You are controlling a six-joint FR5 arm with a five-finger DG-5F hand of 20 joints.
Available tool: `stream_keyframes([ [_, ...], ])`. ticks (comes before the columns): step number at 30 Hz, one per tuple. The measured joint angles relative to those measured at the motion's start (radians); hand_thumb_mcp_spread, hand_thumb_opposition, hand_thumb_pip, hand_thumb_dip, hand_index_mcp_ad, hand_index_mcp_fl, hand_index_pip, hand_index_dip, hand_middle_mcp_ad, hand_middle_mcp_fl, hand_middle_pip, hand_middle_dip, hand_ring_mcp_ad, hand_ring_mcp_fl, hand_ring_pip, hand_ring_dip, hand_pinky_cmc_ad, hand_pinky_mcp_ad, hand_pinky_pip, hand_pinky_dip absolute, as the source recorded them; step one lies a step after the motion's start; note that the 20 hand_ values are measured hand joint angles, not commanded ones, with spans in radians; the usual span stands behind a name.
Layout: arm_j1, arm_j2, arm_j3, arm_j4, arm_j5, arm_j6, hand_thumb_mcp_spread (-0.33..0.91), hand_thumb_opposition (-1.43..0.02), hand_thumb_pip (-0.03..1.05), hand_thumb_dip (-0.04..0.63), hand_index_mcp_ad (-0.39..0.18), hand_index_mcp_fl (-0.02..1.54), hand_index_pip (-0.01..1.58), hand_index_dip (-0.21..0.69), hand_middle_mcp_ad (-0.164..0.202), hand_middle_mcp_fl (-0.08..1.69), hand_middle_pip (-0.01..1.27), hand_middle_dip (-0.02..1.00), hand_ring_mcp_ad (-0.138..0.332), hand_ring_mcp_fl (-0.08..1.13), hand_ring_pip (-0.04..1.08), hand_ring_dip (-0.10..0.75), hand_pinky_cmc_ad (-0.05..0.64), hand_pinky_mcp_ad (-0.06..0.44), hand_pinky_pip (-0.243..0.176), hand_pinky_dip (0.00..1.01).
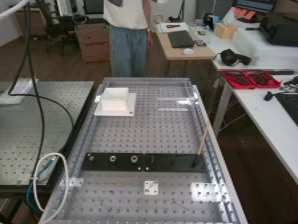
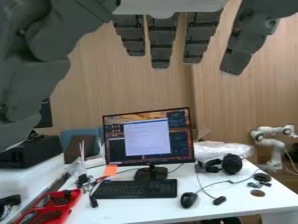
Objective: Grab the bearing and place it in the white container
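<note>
In the high view a black strip lies across the perforated bench, with several small metal ring-like parts on its left half; the bearing (image 1: 134, 159) seems to be the rightmost ring. Farther up the bench, toward its left side, the white container (image 1: 115, 100) stands on a flat white plate. In the wrist view the hand (image 2: 161, 42) is open, its dark grey fingers extended and apart, with nothing between them. It faces a desk and a wooden wall, away from the bench surface.
A thin wooden stick (image 1: 202, 141) leans up from the right end of the black strip (image 1: 174, 162). A small white plate (image 1: 151, 188) lies nearer the camera. Raised rails edge the bench. Cables hang at the left, and red trays (image 1: 241, 79) sit on the right-hand desk.
</note>
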Motion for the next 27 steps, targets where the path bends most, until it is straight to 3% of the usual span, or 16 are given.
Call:
stream_keyframes([
  [11, -0.001, 0.003, -0.014, 0.015, 0.005, -0.005, 0.25, -0.65, 0.37, 0.031, 0.0, 0.02, 0.09, 0.019, 0.07, 0.06, 0.13, 0.16, 0.138, 0.01, 0.1, 0.087, 0.347, 0.293, -0.061, 0.28],
  [27, 0.016, 0.008, -0.172, 0.166, 0.083, 0.006, 0.25, -0.66, 0.37, 0.031, 0.0, 0.02, 0.09, 0.019, 0.072, 0.06, 0.13, 0.16, 0.138, 0.01, 0.1, 0.087, 0.361, 0.309, -0.061, 0.28],
])
